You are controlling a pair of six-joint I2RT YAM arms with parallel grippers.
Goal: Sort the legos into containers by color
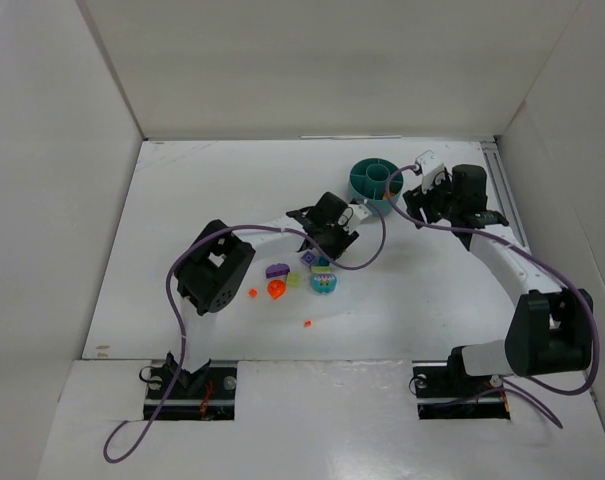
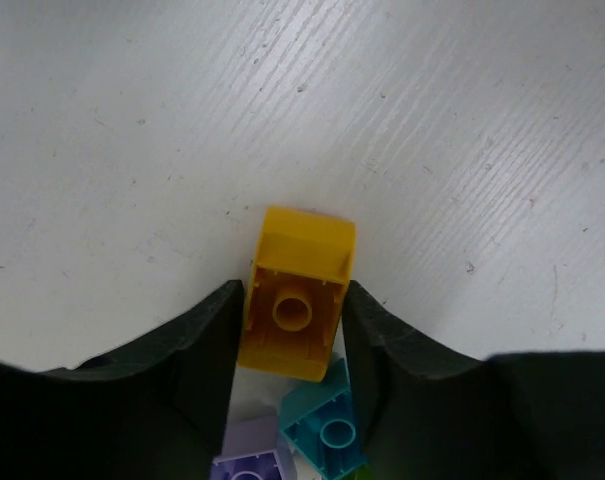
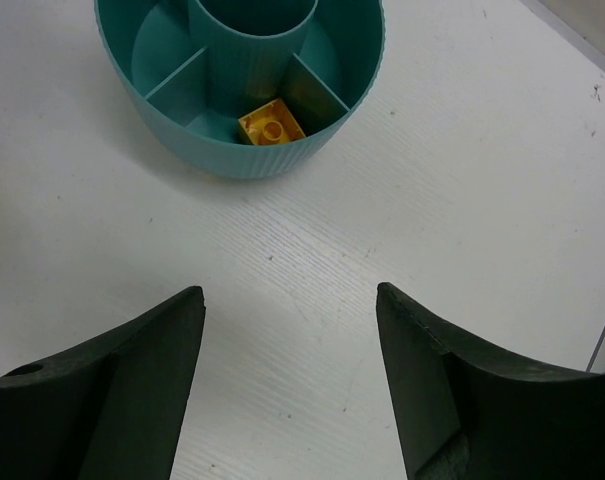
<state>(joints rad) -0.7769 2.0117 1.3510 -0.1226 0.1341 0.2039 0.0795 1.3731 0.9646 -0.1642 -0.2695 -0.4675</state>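
Note:
In the left wrist view a yellow brick (image 2: 297, 300) lies underside up between my left gripper's (image 2: 293, 290) black fingers, which press on both its sides. In front of it lie a teal brick (image 2: 322, 425) and a purple brick (image 2: 250, 455). From above, the left gripper (image 1: 320, 255) is down over the cluster of legos: purple (image 1: 277, 270), orange-red (image 1: 276, 289), light green (image 1: 293, 278) and teal (image 1: 324, 283). The round teal tub (image 1: 374, 180) stands at the back. My right gripper (image 3: 290, 300) hovers open just to the right of the tub (image 3: 242, 160), where another yellow brick (image 3: 272, 122) rests in a wedge compartment.
Two tiny orange bits (image 1: 252, 293) (image 1: 307, 323) lie loose in front of the cluster. A purple cable (image 1: 367, 250) loops over the table between the arms. White walls enclose the table on the left, back and right.

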